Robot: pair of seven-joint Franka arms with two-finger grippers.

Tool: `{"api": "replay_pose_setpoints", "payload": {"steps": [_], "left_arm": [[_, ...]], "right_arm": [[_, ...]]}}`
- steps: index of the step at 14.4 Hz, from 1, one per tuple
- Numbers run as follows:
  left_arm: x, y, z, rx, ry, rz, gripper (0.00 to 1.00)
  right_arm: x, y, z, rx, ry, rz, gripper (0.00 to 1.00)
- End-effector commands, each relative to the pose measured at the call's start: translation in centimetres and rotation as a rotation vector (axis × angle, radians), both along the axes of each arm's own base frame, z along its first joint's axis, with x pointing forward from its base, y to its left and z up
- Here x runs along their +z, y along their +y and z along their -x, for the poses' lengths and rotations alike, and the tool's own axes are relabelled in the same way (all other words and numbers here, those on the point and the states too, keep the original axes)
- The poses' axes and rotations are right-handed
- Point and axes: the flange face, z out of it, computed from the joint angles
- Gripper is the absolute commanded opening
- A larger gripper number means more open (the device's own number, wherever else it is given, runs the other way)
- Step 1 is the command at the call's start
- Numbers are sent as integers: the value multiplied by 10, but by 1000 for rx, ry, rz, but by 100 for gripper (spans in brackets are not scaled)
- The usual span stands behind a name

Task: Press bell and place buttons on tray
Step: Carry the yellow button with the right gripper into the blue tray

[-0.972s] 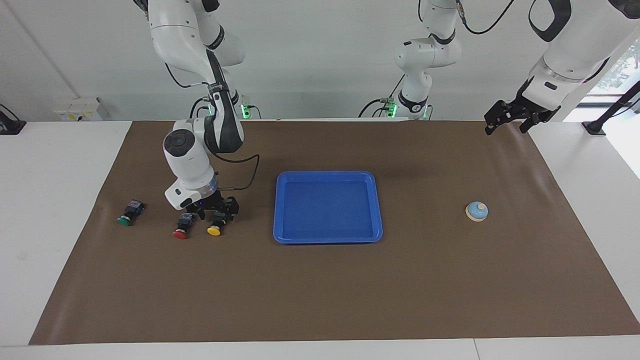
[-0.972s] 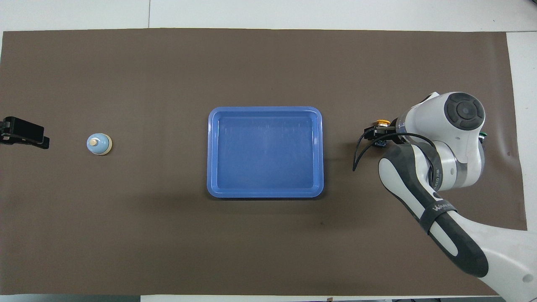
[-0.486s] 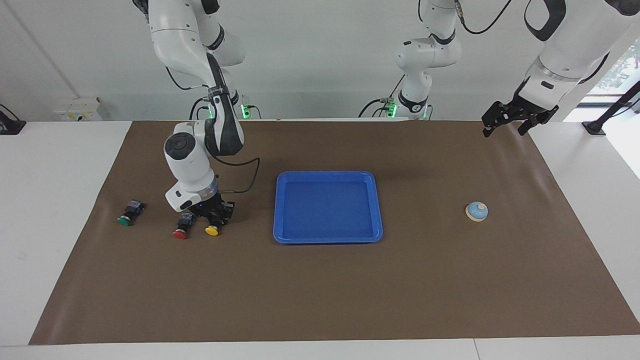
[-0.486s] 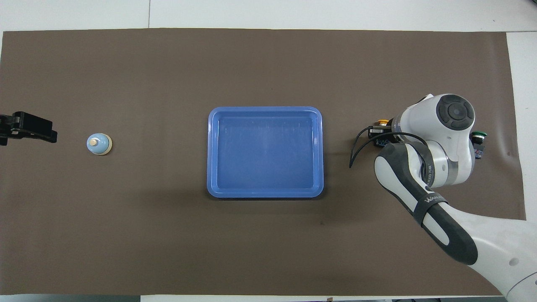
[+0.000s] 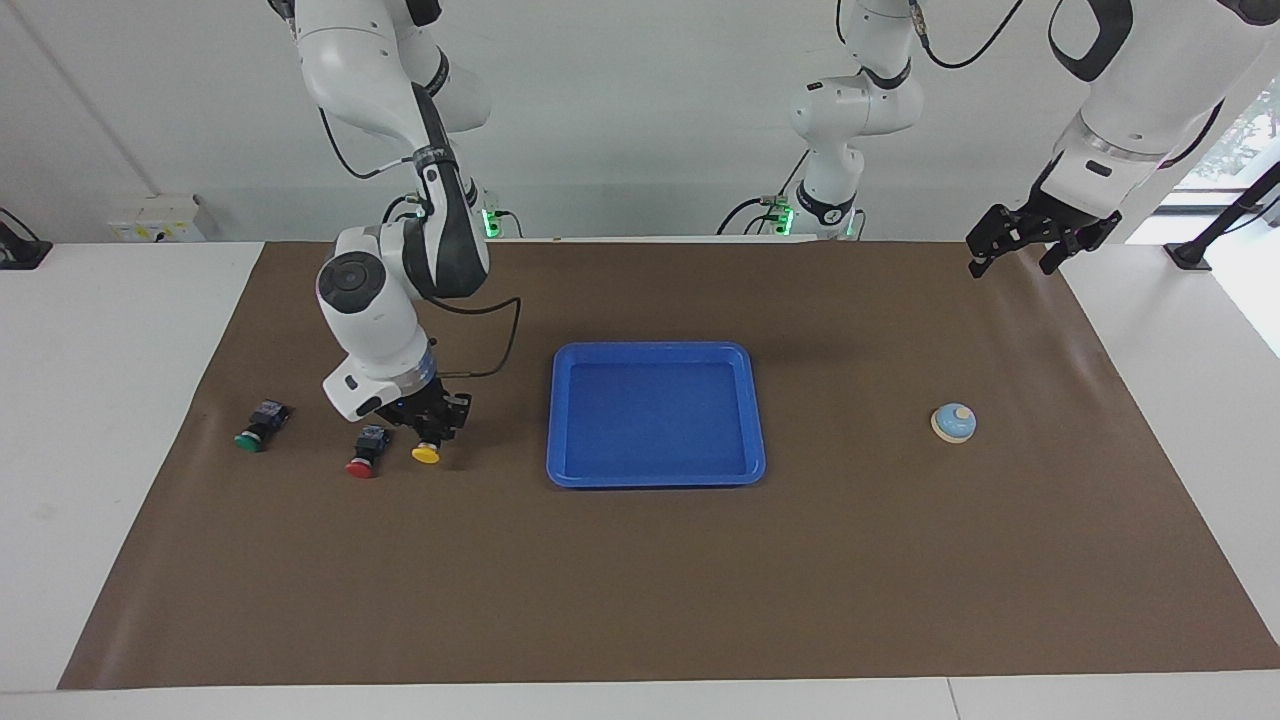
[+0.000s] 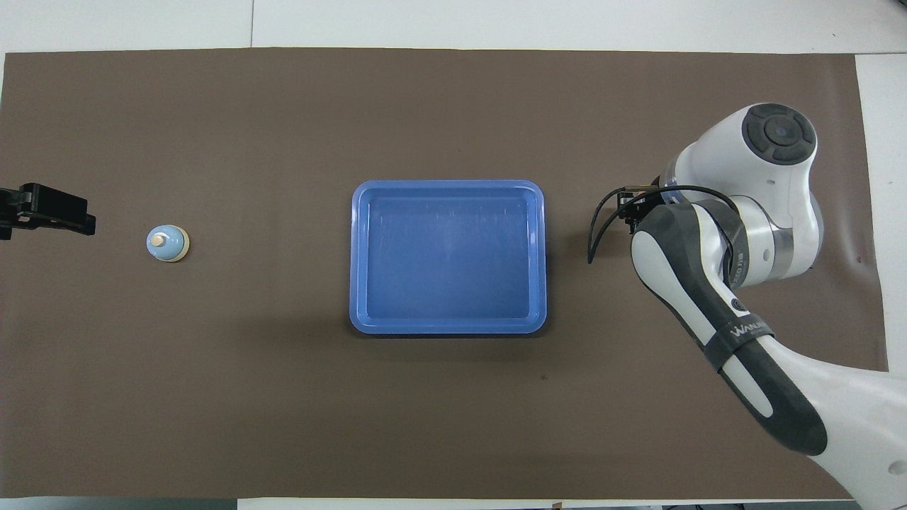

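Gripping the boxy yellow button (image 5: pixel 427 449) is the right hand (image 5: pixel 432 432), fingers closed, beside the flat blue tray (image 5: pixel 655 478). Left hand (image 5: pixel 1018 243) is spread open, empty, raised above the domed bell (image 5: pixel 954 423).

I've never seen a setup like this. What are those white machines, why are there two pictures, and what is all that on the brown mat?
The white machines are two robot arms, each ending in a two-fingered hand. One picture is taken from across the table, facing the robots; the other looks steeply down from above their own end, so its sides are swapped.

On the brown mat lies an empty blue tray. Toward the left arm's end of the table sits a small light-blue bell. Toward the right arm's end are three push buttons: green, red and yellow.

The right hand is closed on the yellow button, which looks slightly lifted. The left hand waits in the air over the left arm's end of the mat, holding nothing.
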Motion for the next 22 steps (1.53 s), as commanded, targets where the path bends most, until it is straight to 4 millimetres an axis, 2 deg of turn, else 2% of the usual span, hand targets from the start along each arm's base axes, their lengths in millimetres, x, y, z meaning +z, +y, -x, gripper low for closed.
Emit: {"api": "replay_pose_setpoints", "payload": {"steps": [1,2,3,4,6,9,13,17,18,19,21,22], "left_arm": [[-1,-1,5,3,-7,-5,100],[-1,-1,5,4,-6,-5,100],[-1,0,5,6,-6,-5,100],[0,2,6,9,-7,-5,100],[-1,3,5,10,-6,-5,100],[-1,5,5,15,-6,-5,100],[-1,6,5,17,-6,-5,100],[-1,6,5,17,-6,-5,100],[-1,7,5,18,-6,-5,100],[-1,7,5,20,-6,-5,100],[-1,7,5,18,-6,-5,100],[-1,6,5,17,-6,-5,100]], "right_arm": [[44,84,6,0,12,7,0],[43,119,16,19,14,6,0],[42,144,25,20,12,-3,0],[39,162,32,31,18,-11,0],[8,190,38,63,26,-9,0],[-30,204,43,59,18,-11,0],[-72,200,55,58,4,-17,0],[-75,199,57,34,2,-17,0],[-75,201,58,5,3,-16,59],[-73,200,56,-26,4,-14,100],[-59,193,53,-76,0,-14,100],[-44,186,52,-87,-3,-15,100]]}}
